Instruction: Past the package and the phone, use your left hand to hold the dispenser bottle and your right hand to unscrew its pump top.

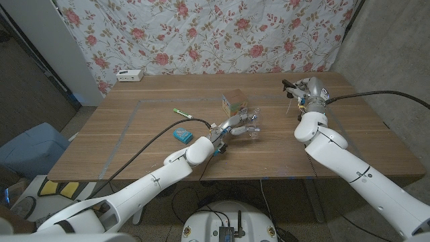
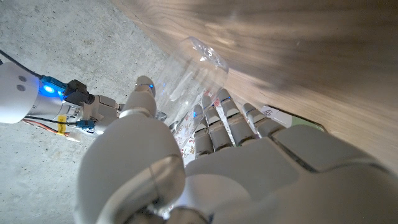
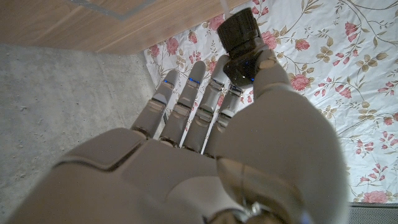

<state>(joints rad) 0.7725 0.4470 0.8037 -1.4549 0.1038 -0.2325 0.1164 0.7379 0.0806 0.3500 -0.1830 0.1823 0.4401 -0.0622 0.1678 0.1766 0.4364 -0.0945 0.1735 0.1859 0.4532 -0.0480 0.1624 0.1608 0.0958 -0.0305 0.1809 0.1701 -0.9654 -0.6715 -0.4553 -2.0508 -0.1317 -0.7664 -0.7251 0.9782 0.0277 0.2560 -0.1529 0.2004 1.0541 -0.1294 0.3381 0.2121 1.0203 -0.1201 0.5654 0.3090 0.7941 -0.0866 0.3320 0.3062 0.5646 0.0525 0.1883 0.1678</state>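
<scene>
Box: printed faces, too small to read.
Bottle: label hidden behind fingers, unreadable.
Elsewhere: no legible text.

I'm seeing glossy white arm shells, black cables trailing along both forearms, and each grey-silver segmented robot hand showing small blue lights.

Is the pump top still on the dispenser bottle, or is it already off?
Off. The right robot hand holds the black pump top raised, apart from the clear dispenser bottle that the left robot hand grips.
</scene>
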